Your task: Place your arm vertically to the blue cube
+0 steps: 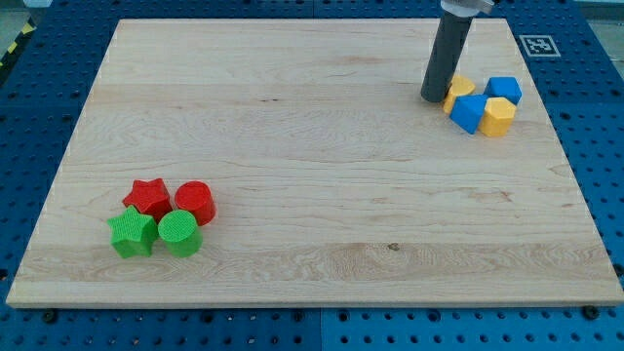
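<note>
My tip (433,98) rests on the wooden board (312,195) near the view's top right. It sits just left of a cluster of blue and yellow blocks. A blue cube (504,90) lies at the cluster's top right. A second blue block (467,113) lies at the cluster's lower left, just right of and below my tip. A yellow block (459,90) touches or nearly touches the rod on its right. Another yellow block (498,117) lies at the cluster's lower right.
At the view's lower left sits another cluster: a red star (147,198), a red cylinder (195,203), a green star (133,233) and a green cylinder (180,233). A black-and-white marker tag (537,45) lies off the board's top right corner.
</note>
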You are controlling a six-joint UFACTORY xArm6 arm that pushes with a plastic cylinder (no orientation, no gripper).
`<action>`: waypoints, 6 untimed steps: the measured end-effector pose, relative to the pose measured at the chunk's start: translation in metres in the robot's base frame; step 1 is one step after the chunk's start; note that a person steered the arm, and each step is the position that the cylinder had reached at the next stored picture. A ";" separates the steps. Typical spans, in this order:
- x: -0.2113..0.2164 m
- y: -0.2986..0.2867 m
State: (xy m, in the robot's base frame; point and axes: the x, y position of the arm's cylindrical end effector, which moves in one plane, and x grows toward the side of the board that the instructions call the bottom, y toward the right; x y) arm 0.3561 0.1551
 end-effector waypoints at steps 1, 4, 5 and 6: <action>-0.004 -0.014; -0.093 0.043; -0.090 0.118; -0.061 0.170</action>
